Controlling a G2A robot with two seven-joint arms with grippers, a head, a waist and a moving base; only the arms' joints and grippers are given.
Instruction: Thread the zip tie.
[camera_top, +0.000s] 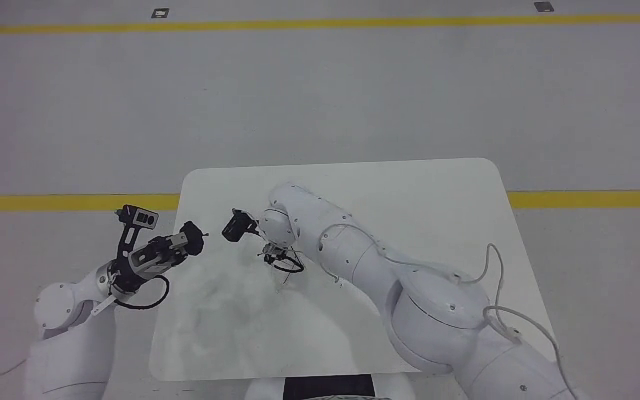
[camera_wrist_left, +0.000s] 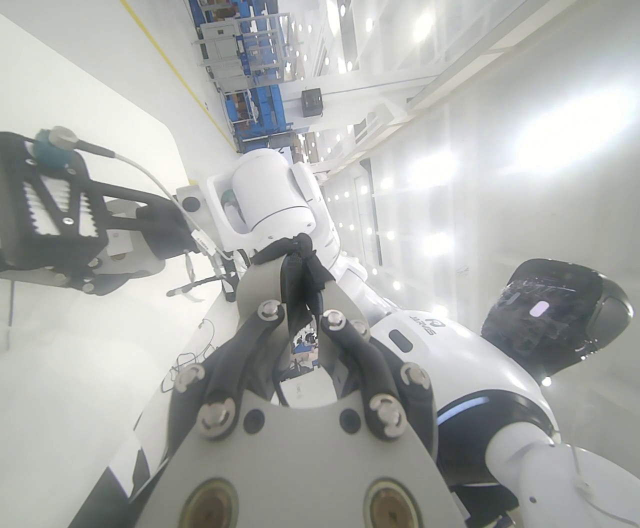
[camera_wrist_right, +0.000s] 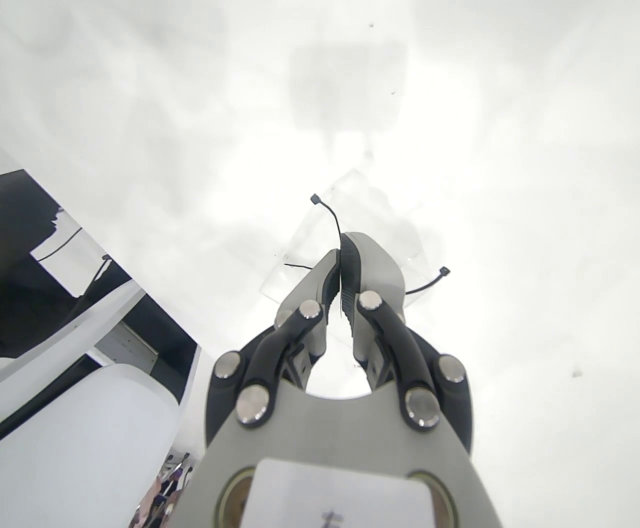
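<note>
My right gripper (camera_wrist_right: 341, 250) points down at the white table (camera_top: 420, 200), shut on a thin black zip tie (camera_wrist_right: 332, 215). The tie's strap curves up out of the fingertips and ends in its small square head. A second black zip tie (camera_wrist_right: 430, 282) lies just beyond on a clear plastic bag (camera_wrist_right: 390, 210). In the top view the right gripper (camera_top: 284, 272) is near the table's middle. My left gripper (camera_top: 197, 238) hangs at the table's left edge, a short way from the right one. Its fingers (camera_wrist_left: 300, 245) are shut, with a small black item between them.
The right arm's wrist and black camera mount (camera_wrist_left: 50, 215) stand close in front of the left gripper. The table's near edge (camera_wrist_right: 150, 300) runs some way from the right gripper. Bare white tabletop spreads to the right and the back (camera_top: 440, 190).
</note>
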